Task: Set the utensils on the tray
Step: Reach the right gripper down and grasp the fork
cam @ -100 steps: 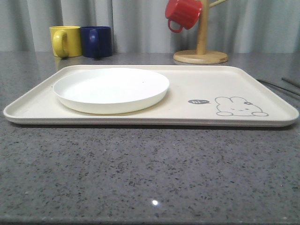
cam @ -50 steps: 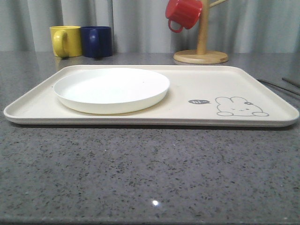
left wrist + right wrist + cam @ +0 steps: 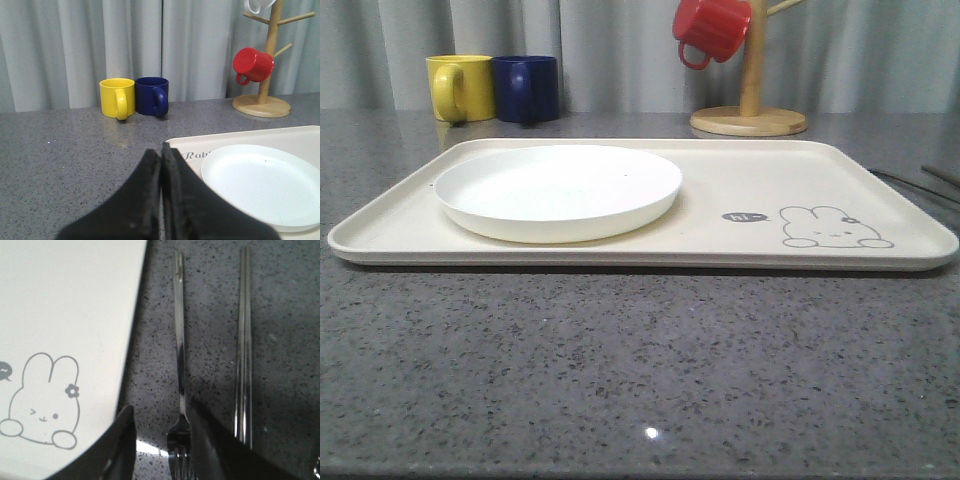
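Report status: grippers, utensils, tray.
Left gripper shut, empty. Right gripper open, straddling the fork on the counter beside the tray. Chopsticks also off tray. White plate occupies tray's left half.

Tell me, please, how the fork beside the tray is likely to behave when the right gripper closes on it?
The fork looks like polished metal, so probably stiff but slippery between the fingers. It lies flat on the countertop, so getting under its thin handle may be awkward. It seems unlikely to roll.
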{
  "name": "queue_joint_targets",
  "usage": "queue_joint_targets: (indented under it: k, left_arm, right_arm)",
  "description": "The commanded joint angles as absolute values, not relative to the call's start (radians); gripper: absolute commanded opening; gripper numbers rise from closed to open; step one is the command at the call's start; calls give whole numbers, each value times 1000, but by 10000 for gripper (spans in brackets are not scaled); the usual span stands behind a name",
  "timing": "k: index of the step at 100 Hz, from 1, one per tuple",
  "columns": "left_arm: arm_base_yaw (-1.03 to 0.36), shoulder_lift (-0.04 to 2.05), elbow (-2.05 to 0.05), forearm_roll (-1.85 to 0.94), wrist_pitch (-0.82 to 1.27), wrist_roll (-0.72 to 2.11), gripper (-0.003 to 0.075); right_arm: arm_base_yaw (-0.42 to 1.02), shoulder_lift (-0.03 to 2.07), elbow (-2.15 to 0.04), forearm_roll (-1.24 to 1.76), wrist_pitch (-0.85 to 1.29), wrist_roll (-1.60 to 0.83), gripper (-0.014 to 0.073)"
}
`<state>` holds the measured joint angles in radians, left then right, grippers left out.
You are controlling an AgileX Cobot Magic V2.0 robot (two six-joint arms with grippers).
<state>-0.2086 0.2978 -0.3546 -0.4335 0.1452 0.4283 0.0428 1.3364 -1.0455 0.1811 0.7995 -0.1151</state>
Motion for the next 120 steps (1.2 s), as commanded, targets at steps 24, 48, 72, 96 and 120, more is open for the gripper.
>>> queue_joint_targets:
  k: [24, 48, 72, 96, 120]
  left_arm:
    - [-215, 306, -384, -440, 76, 431, -18]
    - [-215, 306, -384, -440, 76, 431, -18]
    - [-215, 306, -384, -440, 76, 431, -18]
    - [-215, 306, -384, -440, 76, 431, -18]
    - [-215, 306, -384, -440, 76, 431, -18]
  right_arm:
    - [52, 1447, -1098, 177, 732, -141, 288]
    - [52, 1495, -1098, 157, 715, -141, 288]
    - [52, 1533, -1098, 155, 712, -141, 283]
    - [52, 1537, -1099, 155, 712, -140, -31]
    - [52, 1524, -1150, 156, 773, -108, -55]
